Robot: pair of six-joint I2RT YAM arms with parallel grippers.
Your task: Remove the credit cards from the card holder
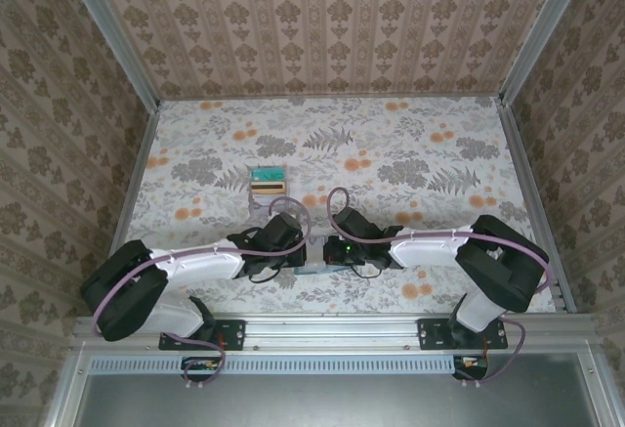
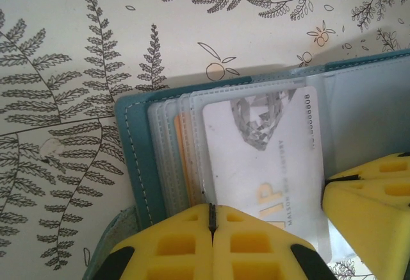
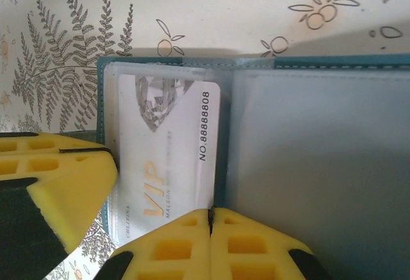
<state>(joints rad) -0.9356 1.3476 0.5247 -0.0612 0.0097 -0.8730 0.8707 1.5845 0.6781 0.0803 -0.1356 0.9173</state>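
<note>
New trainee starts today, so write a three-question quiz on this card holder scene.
1. True or false: the dark teal folding card holder lies closed.
2. The white plastic card in its clear sleeve reads: A) VIP, B) GOLD, C) BANK?
3. How do the jaws of the yellow-fingered left gripper and right gripper stand?
Key: 1 false, it lies open; 2 A; 3 both shut.

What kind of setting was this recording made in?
Probably a lab test booth, not a home: aluminium frame posts, wallpaper-covered panels around a floral-papered table, and a mounting rail at its near edge.
</note>
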